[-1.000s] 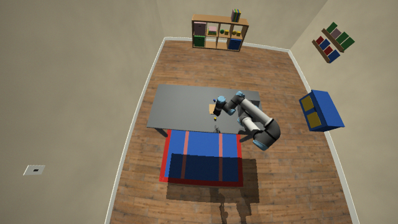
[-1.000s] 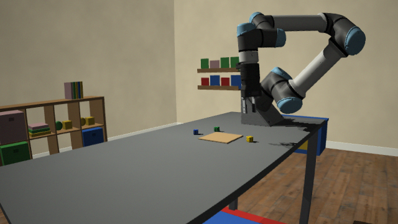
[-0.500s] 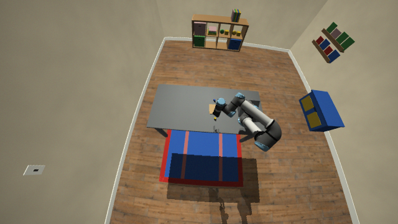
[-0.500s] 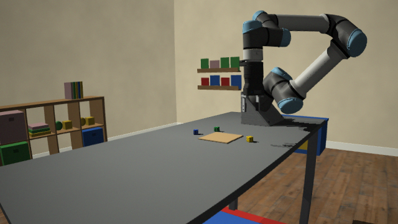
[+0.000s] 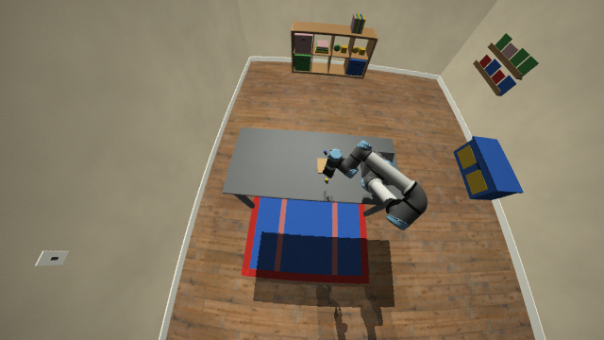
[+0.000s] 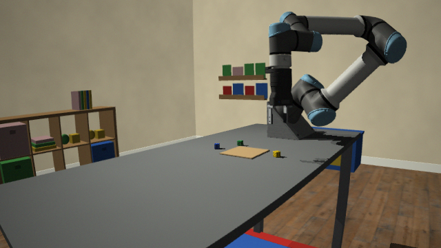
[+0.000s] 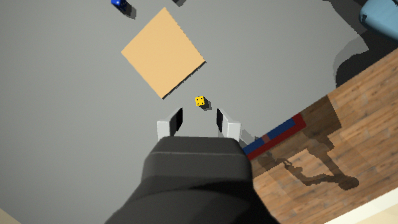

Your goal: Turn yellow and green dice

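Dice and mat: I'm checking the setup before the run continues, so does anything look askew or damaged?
Nothing stands out as damaged: the mat looks flat, and the yellow die sits beside it.

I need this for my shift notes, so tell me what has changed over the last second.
The arm's wrist has shifted right and slightly up in the exterior view. The fingers are open; nothing was taken hold of or let go. The yellow die, green die, blue die and mat stayed put.
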Tool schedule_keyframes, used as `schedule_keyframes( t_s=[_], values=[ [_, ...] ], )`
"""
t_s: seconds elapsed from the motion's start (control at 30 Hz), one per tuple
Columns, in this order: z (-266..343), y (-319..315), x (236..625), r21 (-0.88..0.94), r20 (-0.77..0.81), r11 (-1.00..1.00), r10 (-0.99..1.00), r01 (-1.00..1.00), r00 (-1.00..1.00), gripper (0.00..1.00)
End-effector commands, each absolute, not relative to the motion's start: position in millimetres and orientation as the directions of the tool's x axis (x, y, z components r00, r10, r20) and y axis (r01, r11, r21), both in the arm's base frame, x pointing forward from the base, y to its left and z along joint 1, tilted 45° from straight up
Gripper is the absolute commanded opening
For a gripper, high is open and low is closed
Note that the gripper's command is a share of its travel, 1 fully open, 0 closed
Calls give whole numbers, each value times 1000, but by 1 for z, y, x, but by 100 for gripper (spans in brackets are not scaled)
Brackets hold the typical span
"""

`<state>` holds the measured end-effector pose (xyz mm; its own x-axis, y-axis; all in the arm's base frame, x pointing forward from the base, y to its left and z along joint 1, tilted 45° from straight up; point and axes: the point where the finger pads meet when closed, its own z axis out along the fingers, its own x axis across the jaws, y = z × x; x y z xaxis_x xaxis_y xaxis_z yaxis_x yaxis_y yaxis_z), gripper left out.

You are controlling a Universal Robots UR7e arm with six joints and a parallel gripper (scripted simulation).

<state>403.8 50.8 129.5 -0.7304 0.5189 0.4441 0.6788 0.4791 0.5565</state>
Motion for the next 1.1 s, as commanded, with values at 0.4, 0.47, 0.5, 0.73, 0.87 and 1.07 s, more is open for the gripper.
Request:
schedule_keyframes(
  t_s=[0.4,0.47,0.5,0.73,0.87,1.07],
  values=[
    [127,49,405,591,397,520,479,617,-783,100],
    [126,49,405,600,383,531,466,598,-798,100],
    [126,49,405,606,374,537,459,587,-806,100],
    [123,48,407,640,313,580,403,504,-860,100],
    [121,47,408,658,272,604,366,450,-890,100],
    [118,45,410,692,171,652,271,311,-947,100]
  ],
)
